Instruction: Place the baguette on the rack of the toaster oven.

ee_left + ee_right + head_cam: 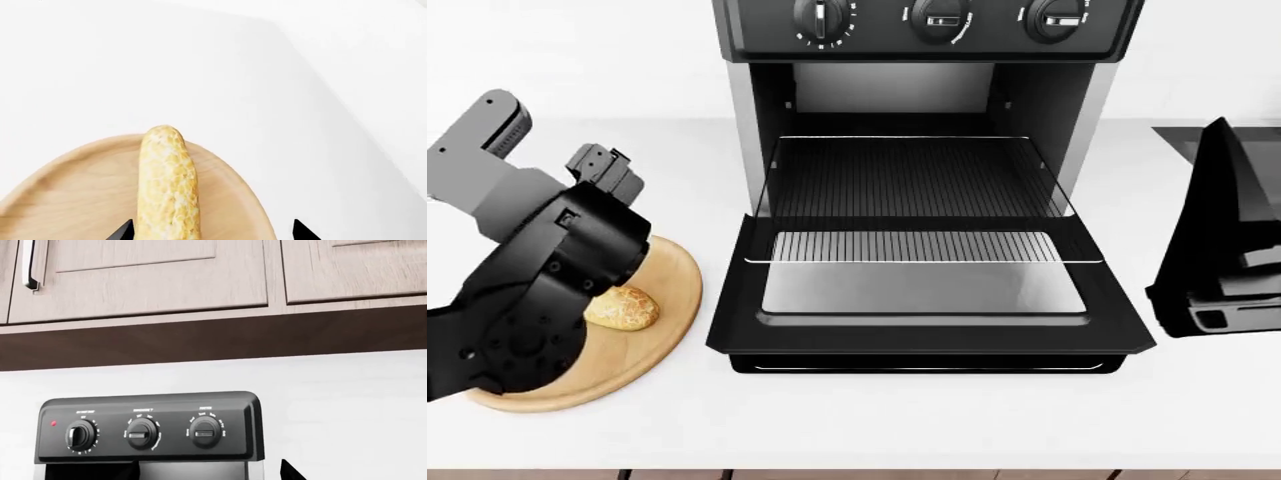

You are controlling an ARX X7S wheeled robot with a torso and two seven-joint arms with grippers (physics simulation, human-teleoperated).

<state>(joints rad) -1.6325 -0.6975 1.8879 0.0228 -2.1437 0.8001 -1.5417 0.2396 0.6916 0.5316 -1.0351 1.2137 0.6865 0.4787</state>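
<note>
My left end effector (pixel 213 235) hangs spread, ungripping, over the golden-brown mottled baguette (pixel 168 185), which could roll off-centre on the round wooden board (pixel 80 200).

Golden mottled baguette (pixel 168 185), pale wooden board (pixel 67 200), black-and-silver toaster oven (pixel 924 190).

Wooden cabinets (pixel 160 275) hang above a white wall (pixel 347 405) and white counter (pixel 868 420).
</note>
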